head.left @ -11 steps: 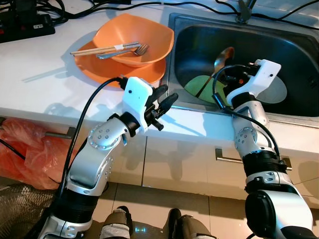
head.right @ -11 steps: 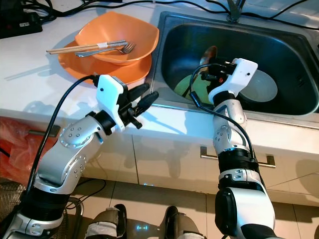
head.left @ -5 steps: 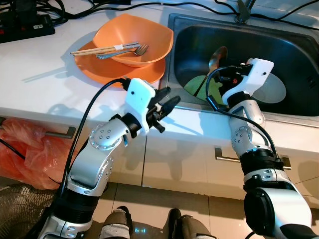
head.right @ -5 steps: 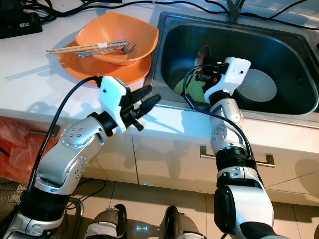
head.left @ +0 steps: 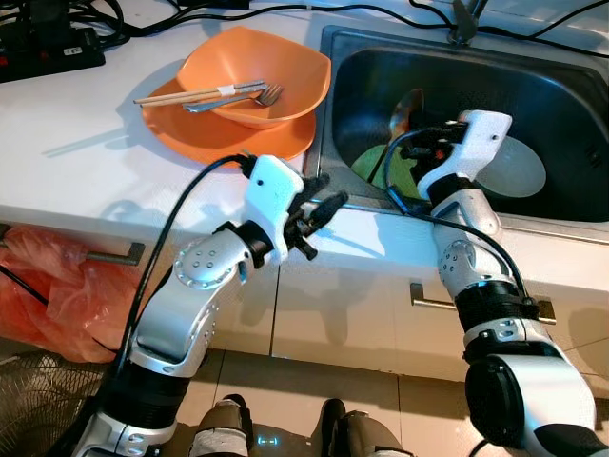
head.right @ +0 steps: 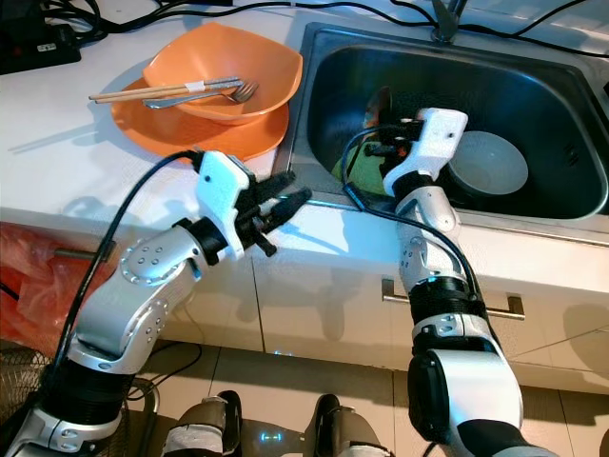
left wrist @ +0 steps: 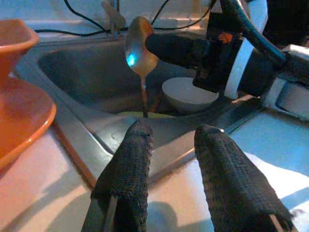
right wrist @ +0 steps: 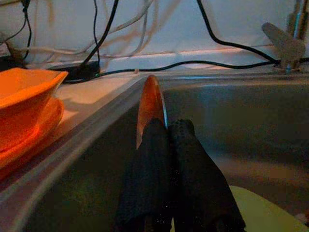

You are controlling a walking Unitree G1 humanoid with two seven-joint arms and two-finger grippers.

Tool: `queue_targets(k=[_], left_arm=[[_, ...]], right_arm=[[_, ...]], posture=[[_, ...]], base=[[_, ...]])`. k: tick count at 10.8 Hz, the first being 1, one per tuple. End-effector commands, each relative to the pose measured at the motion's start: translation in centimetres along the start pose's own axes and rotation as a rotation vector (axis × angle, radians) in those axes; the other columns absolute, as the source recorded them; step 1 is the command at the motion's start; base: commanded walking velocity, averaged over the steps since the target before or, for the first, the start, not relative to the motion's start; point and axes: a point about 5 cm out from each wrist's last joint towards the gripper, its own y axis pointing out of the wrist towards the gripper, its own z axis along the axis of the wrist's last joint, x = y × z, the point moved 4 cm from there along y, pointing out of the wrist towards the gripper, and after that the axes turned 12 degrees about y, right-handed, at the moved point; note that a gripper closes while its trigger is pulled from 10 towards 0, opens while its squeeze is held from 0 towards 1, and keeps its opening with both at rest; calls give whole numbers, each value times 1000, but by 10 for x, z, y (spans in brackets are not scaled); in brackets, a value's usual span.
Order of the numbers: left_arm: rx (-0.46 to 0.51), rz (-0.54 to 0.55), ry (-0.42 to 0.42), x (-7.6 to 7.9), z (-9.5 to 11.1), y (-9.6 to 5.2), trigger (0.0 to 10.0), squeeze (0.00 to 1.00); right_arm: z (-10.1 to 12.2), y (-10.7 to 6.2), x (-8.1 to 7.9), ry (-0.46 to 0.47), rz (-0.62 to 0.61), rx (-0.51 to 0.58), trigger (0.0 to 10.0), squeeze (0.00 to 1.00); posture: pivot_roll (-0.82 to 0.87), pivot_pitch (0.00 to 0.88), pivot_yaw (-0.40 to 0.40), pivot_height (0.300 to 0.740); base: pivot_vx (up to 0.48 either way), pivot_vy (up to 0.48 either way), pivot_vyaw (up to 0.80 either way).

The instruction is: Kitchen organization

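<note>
My right gripper [head.left: 430,145] is shut on the head of a metal spoon [head.left: 406,103] and holds it upright over the left part of the steel sink [head.left: 571,81]. The right wrist view has the spoon [right wrist: 150,99] rising from between the closed fingers [right wrist: 154,145]. My left gripper [head.left: 328,192] stands open over the counter's front edge by the sink's left corner, with nothing between its fingers [left wrist: 133,154]. An orange bowl [head.left: 276,57] sits on an orange plate [head.left: 181,133], with chopsticks [head.left: 181,95] and a fork [head.left: 252,98] lying across it.
Inside the sink lie a green plate [head.left: 373,164] and a white bowl [head.left: 521,169]. The faucet base [head.left: 463,24] stands behind it. Black cables and a power strip [head.left: 48,43] lie on the white counter [head.left: 67,162] at the back left. An orange bag [head.left: 43,286] is below.
My right gripper has carried the spoon leftward over the sink. My left gripper has edged slightly right and towards the sink rim.
</note>
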Motion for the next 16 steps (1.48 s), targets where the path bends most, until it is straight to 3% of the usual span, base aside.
queue_targets(k=[1,4,8,14,15,16], left_arm=[[-8,-31,2,8,-1,0,10000,0],[-8,-41,-9,12,-2,0,10000,0],[-12,-43,-16,14,-3,-1,10000,0],[-16,-42,-24,17,-4,-2,10000,0],[-19,-43,-24,17,-4,-2,10000,0],[-19,-43,-24,17,-4,-2,10000,0]], right_arm=[[0,0,3,-14,3,-11,10000,0],[12,9,3,-43,15,1,10000,0],[-4,9,5,-85,23,-86,10000,0],[5,18,0,-106,43,-83,10000,0],[3,17,1,-107,43,-91,10000,835],[2,17,2,-107,37,-94,10000,1000]], posture=[[253,190,-81,740],[253,188,-82,740],[265,203,-88,740],[267,211,-93,740],[268,212,-93,740],[269,211,-93,740]], base=[[0,0,0],[0,0,0],[0,0,0],[0,0,0],[0,0,0],[0,0,0]])
